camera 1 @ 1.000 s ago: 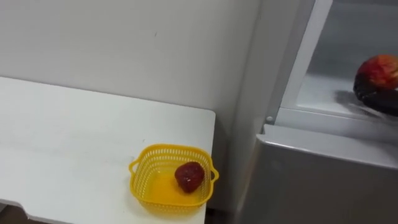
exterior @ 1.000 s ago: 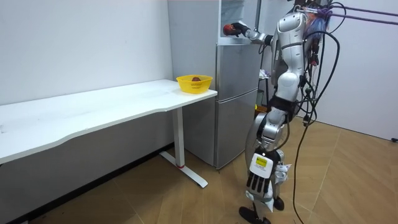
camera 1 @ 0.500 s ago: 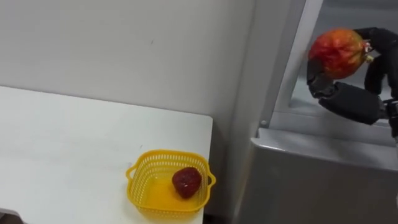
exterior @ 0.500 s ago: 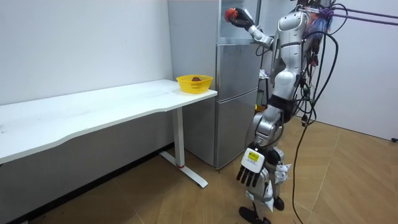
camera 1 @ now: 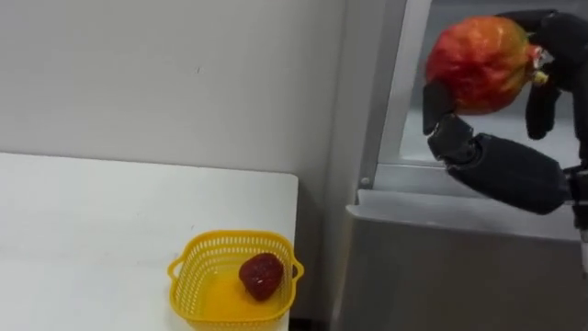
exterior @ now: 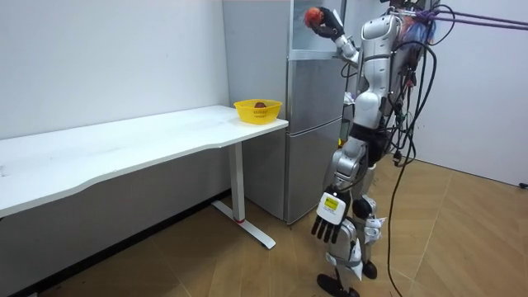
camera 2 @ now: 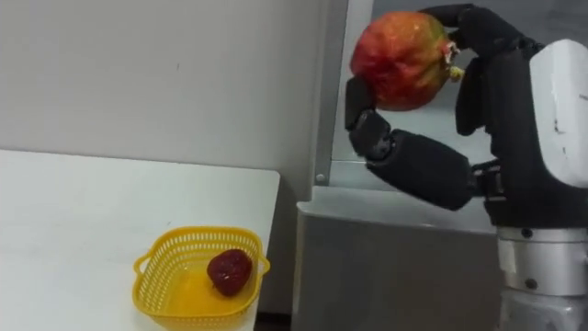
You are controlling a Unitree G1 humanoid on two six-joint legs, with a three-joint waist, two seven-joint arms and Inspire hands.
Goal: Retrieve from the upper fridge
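Note:
A red and orange round fruit [camera 1: 478, 62] [camera 2: 401, 60] is held up in front of the open upper fridge compartment [camera 1: 418, 152]. My right hand [camera 1: 505, 170] [camera 2: 423, 170] is shut on it, thumb below and fingers curled over its top. In the room view the fruit [exterior: 312, 15] is raised at the fridge's top, above the lower door. My left hand [exterior: 329, 226] hangs low beside my leg with relaxed fingers.
A yellow basket [camera 1: 188, 276] [exterior: 257, 110] with a dark red fruit [camera 1: 261, 275] stands at the corner of the white table [camera 1: 92, 221], beside the fridge. The grey lower fridge door [camera 1: 441, 267] is closed. I stand on the wooden floor facing the fridge.
My right hand has lifted the fruit up and out of the compartment, toward the left. The eye view has shifted. My left hand has swung a little forward.

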